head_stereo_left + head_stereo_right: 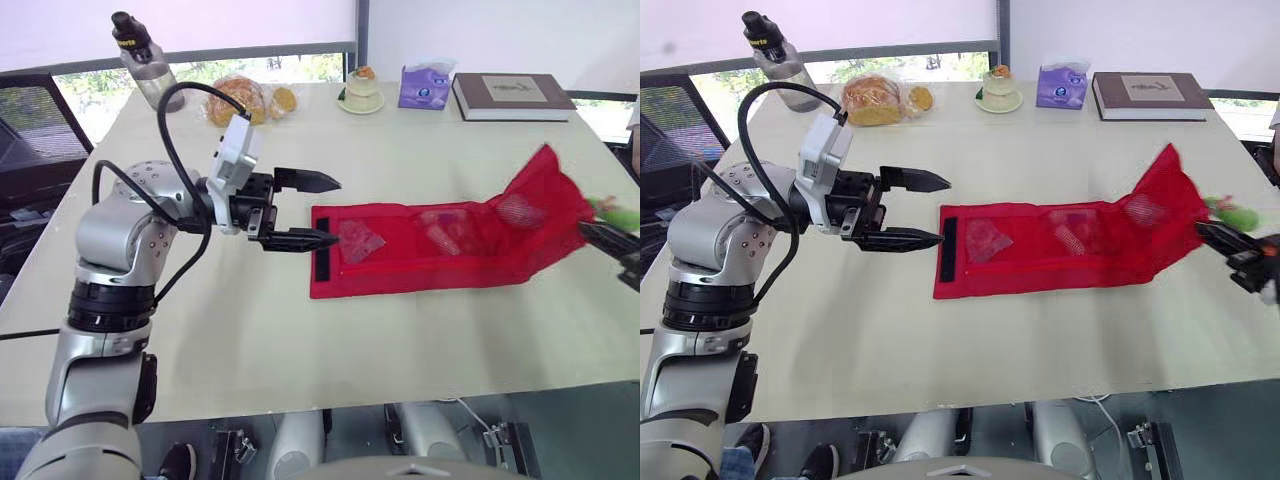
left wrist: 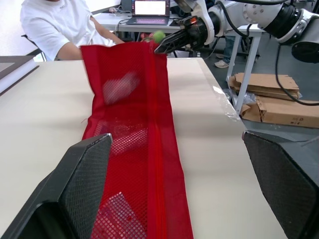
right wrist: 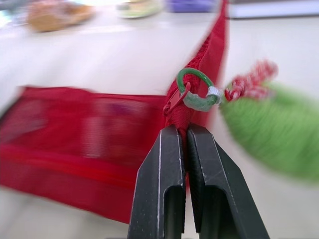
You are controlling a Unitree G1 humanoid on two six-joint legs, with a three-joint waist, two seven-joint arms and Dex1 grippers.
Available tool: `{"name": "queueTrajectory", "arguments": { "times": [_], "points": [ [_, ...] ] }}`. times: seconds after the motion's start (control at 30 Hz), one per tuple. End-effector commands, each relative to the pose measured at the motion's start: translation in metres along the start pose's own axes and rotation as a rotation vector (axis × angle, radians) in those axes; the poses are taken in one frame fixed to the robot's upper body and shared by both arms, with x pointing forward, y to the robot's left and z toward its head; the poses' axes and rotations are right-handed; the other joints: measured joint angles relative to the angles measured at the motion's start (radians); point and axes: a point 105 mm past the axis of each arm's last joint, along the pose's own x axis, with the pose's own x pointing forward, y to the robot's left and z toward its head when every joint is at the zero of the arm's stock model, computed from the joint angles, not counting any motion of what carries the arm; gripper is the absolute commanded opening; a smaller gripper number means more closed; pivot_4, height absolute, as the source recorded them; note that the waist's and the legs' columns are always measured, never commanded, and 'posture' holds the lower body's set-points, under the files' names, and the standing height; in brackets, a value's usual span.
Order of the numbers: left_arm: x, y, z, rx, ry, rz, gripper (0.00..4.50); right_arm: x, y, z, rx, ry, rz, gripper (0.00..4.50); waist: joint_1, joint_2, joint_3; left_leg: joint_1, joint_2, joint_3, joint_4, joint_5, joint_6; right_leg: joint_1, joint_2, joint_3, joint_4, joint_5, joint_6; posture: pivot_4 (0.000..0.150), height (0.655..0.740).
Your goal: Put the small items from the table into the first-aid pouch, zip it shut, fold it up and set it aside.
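The red mesh first-aid pouch [image 1: 420, 250] lies unrolled across the table, with small packets [image 1: 360, 240] showing through its pockets. Its right end is lifted off the table. My right gripper [image 3: 182, 128] is shut on the red fabric at that end, just below the zipper pull with its green ring [image 3: 195, 89] and green plush toy [image 3: 269, 129]. My left gripper [image 1: 335, 212] hovers open at the pouch's left end, its fingers [image 2: 75, 189] spread wide above the black-edged end. It holds nothing.
Along the far edge stand a water bottle [image 1: 140, 55], bagged bread [image 1: 245, 98], a small cake on a plate [image 1: 361, 88], a purple tissue pack [image 1: 424, 86] and a book [image 1: 512, 96]. A person in a white shirt [image 2: 55, 25] sits beyond the table's right end.
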Motion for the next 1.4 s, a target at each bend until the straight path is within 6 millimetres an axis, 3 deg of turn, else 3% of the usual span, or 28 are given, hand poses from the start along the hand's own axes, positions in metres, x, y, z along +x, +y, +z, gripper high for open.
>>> {"name": "queueTrajectory", "arguments": {
  "times": [0.03,0.13,0.27,0.37,0.4,0.43,0.6,0.63,0.73,0.87,1.0,1.2,1.3,1.4],
  "points": [
    [-0.002,0.000,0.013,0.057,-0.024,0.008,4.50,0.036,0.066,0.000,-0.134,0.078,0.312,0.01,-0.008,0.000,0.000,0.000,0.001,0.002,0.001,0.000,0.000,0.000,0.000,0.001,0.000,0.001,-0.001,0.150,0.7400],
    [-0.002,0.000,0.013,0.057,-0.024,0.010,4.50,0.053,0.084,-0.011,-0.171,0.130,0.396,0.01,-0.002,0.000,0.000,-0.001,0.001,0.001,0.002,0.000,0.000,0.000,0.000,0.001,-0.001,0.002,0.000,0.150,0.7400],
    [0.002,-0.005,0.013,0.054,-0.023,0.017,4.50,0.080,0.107,-0.048,-0.269,0.288,0.512,0.01,0.008,-0.001,0.000,-0.003,0.000,0.002,0.003,0.000,0.000,-0.001,-0.002,0.001,-0.002,0.002,0.000,0.150,0.7400],
    [0.000,-0.009,0.011,0.035,-0.016,0.046,4.50,0.101,0.106,-0.058,-0.338,0.304,0.483,0.94,0.008,-0.001,0.001,-0.003,-0.001,0.001,0.002,0.000,0.000,-0.001,-0.002,0.000,-0.002,0.002,0.000,0.150,0.7400],
    [-0.001,-0.010,0.010,0.030,-0.014,0.054,4.50,0.104,0.105,-0.058,-0.344,0.301,0.478,1.58,0.008,-0.001,0.001,-0.003,-0.001,0.001,0.002,0.000,0.000,-0.001,-0.003,0.000,-0.002,0.002,0.000,0.150,0.7400],
    [-0.001,-0.010,0.008,0.024,-0.008,0.071,4.50,0.103,0.107,-0.059,-0.348,0.310,0.495,1.72,0.009,-0.001,0.001,-0.003,-0.001,0.001,0.002,0.000,0.000,-0.001,-0.003,0.000,-0.002,0.002,0.000,0.150,0.7400],
    [-0.006,-0.018,-0.002,-0.032,-0.009,0.137,4.50,0.086,0.107,-0.055,-0.338,0.337,0.540,4.19,0.012,-0.001,0.001,-0.003,0.000,0.001,0.002,0.000,0.000,0.000,-0.004,0.000,-0.002,0.003,-0.002,0.150,0.7400],
    [-0.008,-0.017,-0.004,-0.045,-0.008,0.162,4.50,0.081,0.106,-0.053,-0.338,0.341,0.546,4.44,0.012,-0.001,0.001,-0.003,0.000,0.000,0.002,0.000,0.000,0.000,-0.004,-0.001,-0.002,0.003,-0.002,0.150,0.7400],
    [-0.017,-0.013,-0.016,-0.106,0.002,0.257,4.50,0.066,0.104,-0.040,-0.337,0.329,0.561,4.44,0.013,-0.001,0.001,-0.003,0.000,0.001,0.003,0.000,0.000,0.000,-0.005,-0.001,-0.001,0.003,-0.002,0.150,0.7400],
    [-0.024,-0.010,-0.049,-0.280,0.033,0.403,4.50,0.048,0.102,-0.018,-0.353,0.271,0.574,4.44,0.011,-0.001,0.001,-0.002,0.001,0.001,0.003,0.000,0.000,0.000,-0.004,-0.001,-0.001,0.002,0.000,0.150,0.7400],
    [-0.025,-0.011,-0.083,-0.473,0.041,0.531,4.50,0.036,0.095,0.008,-0.383,0.142,0.550,4.44,0.010,-0.001,0.001,-0.002,0.002,0.001,0.003,0.000,0.000,0.000,-0.004,-0.001,-0.001,0.002,0.001,0.150,0.7400],
    [-0.035,-0.005,-0.116,-0.702,0.053,0.715,4.50,0.021,0.089,0.036,-0.416,0.012,0.524,4.44,0.014,-0.001,0.001,-0.001,0.002,0.001,0.004,0.000,0.000,0.001,-0.004,-0.002,-0.001,0.002,0.001,0.150,0.7400],
    [-0.031,-0.007,-0.131,-0.853,0.058,0.737,4.50,0.013,0.090,0.046,-0.425,0.009,0.537,4.44,0.013,-0.001,0.000,-0.001,0.002,0.001,0.004,0.000,0.000,0.001,-0.004,-0.001,-0.001,0.003,0.000,0.150,0.7400],
    [-0.011,-0.016,-0.141,-1.076,0.038,0.664,4.50,0.013,0.101,0.057,-0.438,-0.026,0.573,4.44,0.014,-0.002,0.000,-0.002,0.001,0.000,0.005,0.000,0.000,0.001,-0.004,-0.002,-0.001,0.004,0.000,0.150,0.7400]
  ]
}}
